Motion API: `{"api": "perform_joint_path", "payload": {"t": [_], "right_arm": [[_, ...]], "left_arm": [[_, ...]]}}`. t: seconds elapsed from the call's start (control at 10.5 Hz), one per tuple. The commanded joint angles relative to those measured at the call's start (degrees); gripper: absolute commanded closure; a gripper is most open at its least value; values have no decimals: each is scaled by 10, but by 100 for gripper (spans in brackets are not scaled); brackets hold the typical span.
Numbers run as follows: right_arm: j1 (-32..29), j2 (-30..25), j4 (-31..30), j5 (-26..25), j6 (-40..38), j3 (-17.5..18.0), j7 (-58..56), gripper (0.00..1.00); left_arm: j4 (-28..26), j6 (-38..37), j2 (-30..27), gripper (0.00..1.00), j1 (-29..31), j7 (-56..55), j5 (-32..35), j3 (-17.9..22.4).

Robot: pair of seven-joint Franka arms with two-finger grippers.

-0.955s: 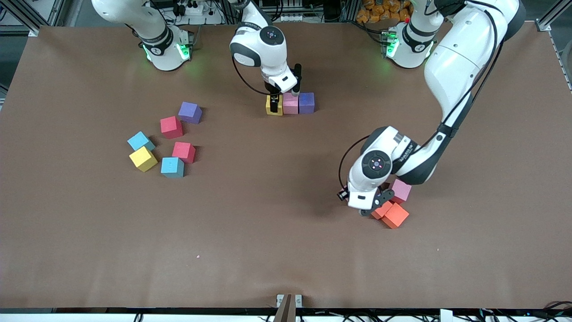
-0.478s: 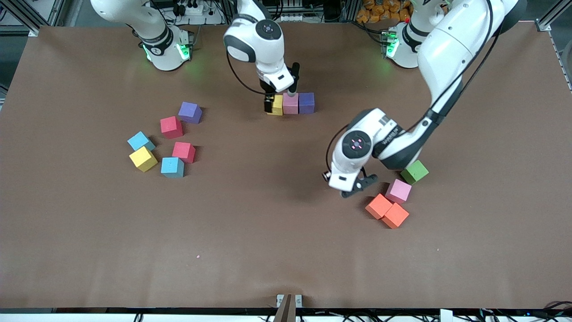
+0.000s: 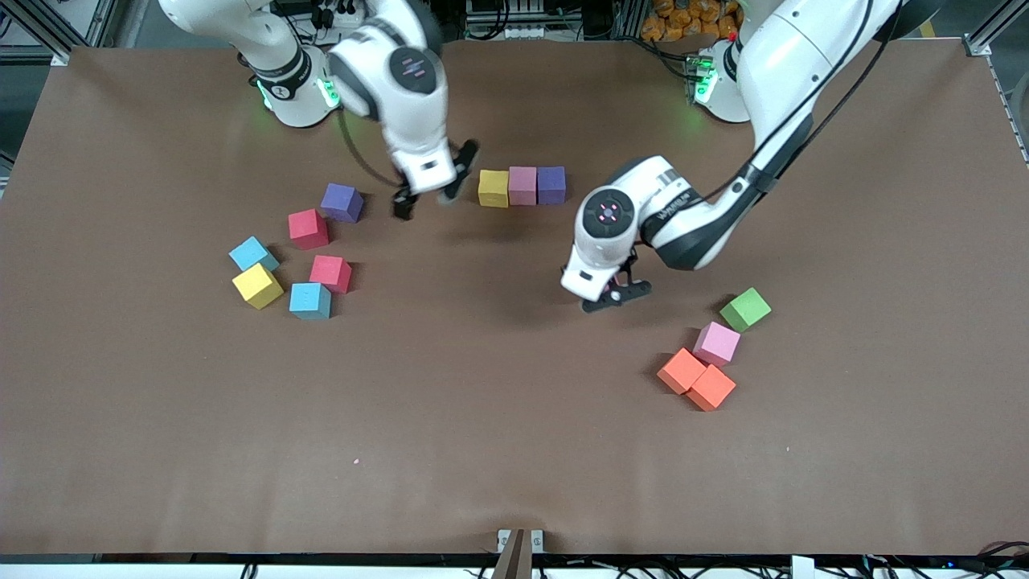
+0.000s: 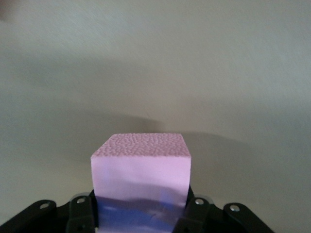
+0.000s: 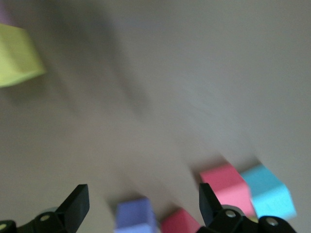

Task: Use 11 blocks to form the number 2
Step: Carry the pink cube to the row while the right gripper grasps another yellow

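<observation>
1. The table is filling the front view, with both arm bases sitting along its top edge.
2. The left arm is reaching down from the upper corner into the middle of the frame. The left gripper is hanging over bare table, between the row above it and the group below it.
3. The right arm is bending in from the top of the frame. The right gripper is standing wide open and empty over bare table, between the purple cube and the yellow cube that ends the row. It is probably heading for the next pick.
4. The row is sitting in the upper middle: yellow, pink and dark blue cubes touching. It is likely serving as one bar of the 2.
5. Six loose cubes are lying at mid-height toward the right arm's end, apart and unaligned, waiting as supply.
6. Toward the left arm's end, in the lower half, the orange pair is touching. A pink cube is lying just beside it, and the green cube is sitting just above, not needed.
7. In the left wrist view, the held cube, pink, is sitting clamped between the fingers. It is presumably travelling toward the row.
</observation>
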Motion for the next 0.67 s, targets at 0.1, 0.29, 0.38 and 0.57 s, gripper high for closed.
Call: {"api": "perform_joint_path", "payload": {"t": [0.1,0.29,0.38,0.57], "right_arm": [[-176,-35,-25,-4,11,4,5,0],[-259,-34,-22,-14,20,2,-14,0],[-293,-34,-22,-25,40,2,-43,0],[-351,-24,-22,-28,59,3,-60,0]], "left_arm": [[-26,1,-12,60,-58,9,15,1],[-71,52,-25,60,-57,6,31,-4],[-88,76,-30,60,-56,5,31,-5],[-120,109,-41,59,-52,6,31,-12]]}}
